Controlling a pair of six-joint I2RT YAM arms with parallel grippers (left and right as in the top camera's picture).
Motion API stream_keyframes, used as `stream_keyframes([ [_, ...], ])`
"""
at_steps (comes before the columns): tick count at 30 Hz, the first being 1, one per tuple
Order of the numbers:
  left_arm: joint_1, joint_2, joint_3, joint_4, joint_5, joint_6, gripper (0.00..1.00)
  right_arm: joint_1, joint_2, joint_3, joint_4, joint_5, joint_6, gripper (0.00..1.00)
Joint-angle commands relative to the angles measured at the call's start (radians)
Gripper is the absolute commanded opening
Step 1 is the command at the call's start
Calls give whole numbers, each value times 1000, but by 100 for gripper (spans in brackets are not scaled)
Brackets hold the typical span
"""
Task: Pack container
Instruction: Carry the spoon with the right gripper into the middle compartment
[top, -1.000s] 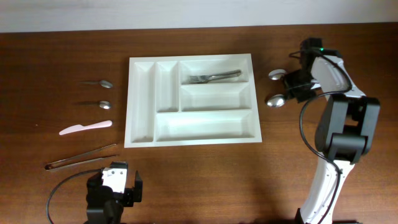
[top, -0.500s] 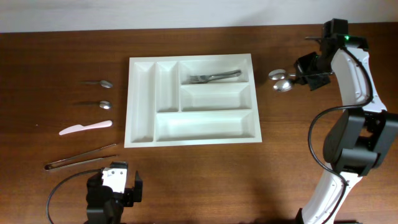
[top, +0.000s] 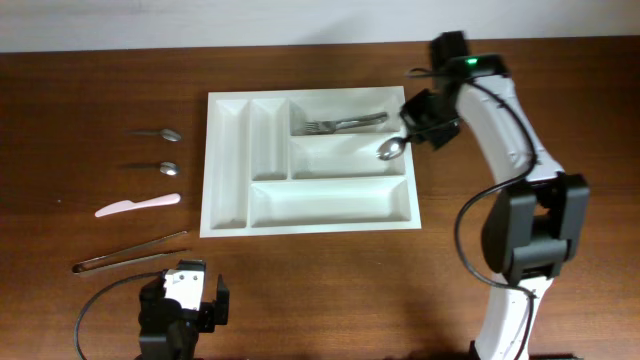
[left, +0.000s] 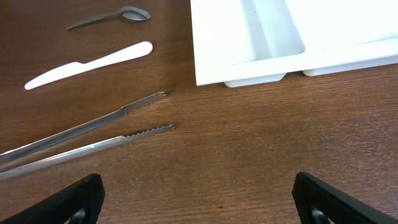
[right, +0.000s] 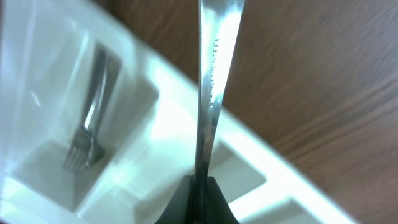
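The container (top: 229, 175) is a large white tray with five compartments in the middle of the table. A fork (top: 345, 124) lies in its top right compartment, also seen in the right wrist view (right: 90, 134). My right gripper (top: 418, 122) is shut on a metal spoon (top: 391, 149) and holds it above the tray's right side, bowl over the middle right compartment. In the right wrist view the spoon's handle (right: 211, 93) runs up from the shut jaws (right: 198, 196). My left gripper (left: 199, 199) is open and empty, low at the table's front left.
Left of the tray lie two metal spoons (top: 160, 132) (top: 158, 167), a white plastic knife (top: 138, 205) and metal tongs (top: 130, 251). The left wrist view shows the tongs (left: 87, 140), the knife (left: 87, 65) and the tray's front left corner (left: 249, 68).
My right arm has swung left from the table's right side, carrying the spoon from beside the tray to above its right compartments. The left arm has not moved.
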Motion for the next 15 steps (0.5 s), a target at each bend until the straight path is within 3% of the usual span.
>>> stream_keyframes([
  [1, -5, -8, -3, 0, 4, 13, 99, 82, -49, 16, -11, 113, 158, 4],
  [7, -5, -8, -3, 0, 4, 13, 99, 212, -49, 16, 9, 180, 416, 4],
  [15, -5, -8, -3, 0, 4, 13, 99, 320, -48, 15, 82, 196, 513, 4],
])
